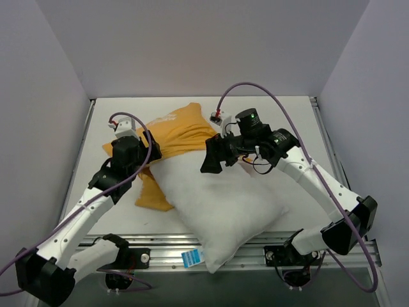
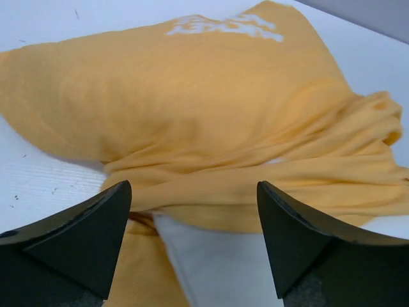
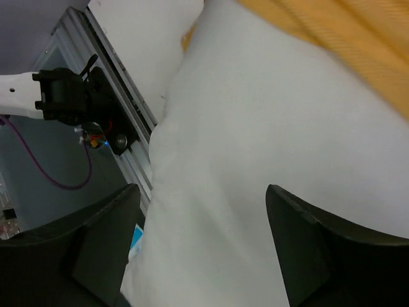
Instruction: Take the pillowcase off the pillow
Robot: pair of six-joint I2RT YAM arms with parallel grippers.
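White table (image 1: 295, 126), right tool (image 1: 211, 160) poised over pillow (image 1: 223, 206)

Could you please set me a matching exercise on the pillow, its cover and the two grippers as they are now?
Things:
1. pillowcase
2. pillow
3. left gripper
4. right gripper

States:
A. open, above plain white fabric
B. orange, bunched at the far end
C. open, above orange folds
D. white, mostly uncovered

Pairs: 1-B, 2-D, 3-C, 4-A
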